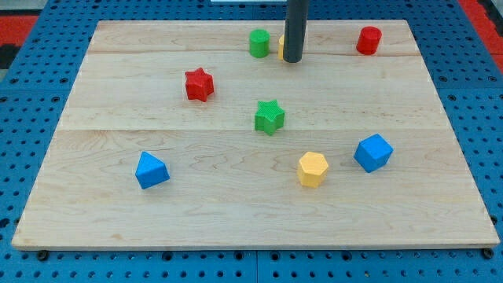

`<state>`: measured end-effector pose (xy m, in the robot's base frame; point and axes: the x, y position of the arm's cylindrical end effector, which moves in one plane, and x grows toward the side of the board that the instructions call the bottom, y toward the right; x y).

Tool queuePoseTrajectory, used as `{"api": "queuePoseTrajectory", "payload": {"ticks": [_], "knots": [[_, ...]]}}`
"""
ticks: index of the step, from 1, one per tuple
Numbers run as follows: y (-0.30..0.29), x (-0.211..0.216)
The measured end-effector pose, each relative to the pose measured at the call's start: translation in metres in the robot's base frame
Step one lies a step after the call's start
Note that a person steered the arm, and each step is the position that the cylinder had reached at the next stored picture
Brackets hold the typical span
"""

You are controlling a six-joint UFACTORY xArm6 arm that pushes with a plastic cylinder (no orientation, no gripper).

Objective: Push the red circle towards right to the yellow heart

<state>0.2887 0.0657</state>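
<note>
The surface (236,212) is a pale wooden board made of glued planks, its grain running from the view's left to the view's right. It lies on a blue pegboard (23,157) dotted with holes, which shows on every side of it. At the view's top corners a strip of red with dark stripes shows beyond the blue; little else of the room is visible.

The arm has no hand, so there is no opening or closing to tell of: it ends in a dark rod, and my tip (291,60) stands on the surface near the view's top, at the middle.

The red circle (368,40), a short upright cylinder, sits near the view's top right, well apart from my tip and to its right. Being round, it shows no long axis and no facing direction.

The yellow heart (281,47) is almost wholly hidden behind the rod; only a yellow sliver shows at the rod's left edge, so its shape and heading cannot be made out. Just to its left stands a green cylinder (258,42).

Further down lie a red star (199,84), a green star (269,116), a blue block (151,170) at the lower left, a yellow hexagon (313,168), and a second blue block (372,152) just to its right.
</note>
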Motion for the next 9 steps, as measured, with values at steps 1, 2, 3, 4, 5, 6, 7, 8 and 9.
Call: {"api": "queuePoseTrajectory", "payload": {"ticks": [1,2,3,4,5,6,7,8,9], "knots": [[0.000,-0.004],[0.000,-0.009],[0.001,-0.009],[0.009,0.007],[0.056,0.035],[0.108,0.038],[0.167,0.030],[0.228,0.011],[0.258,-0.026]]}}
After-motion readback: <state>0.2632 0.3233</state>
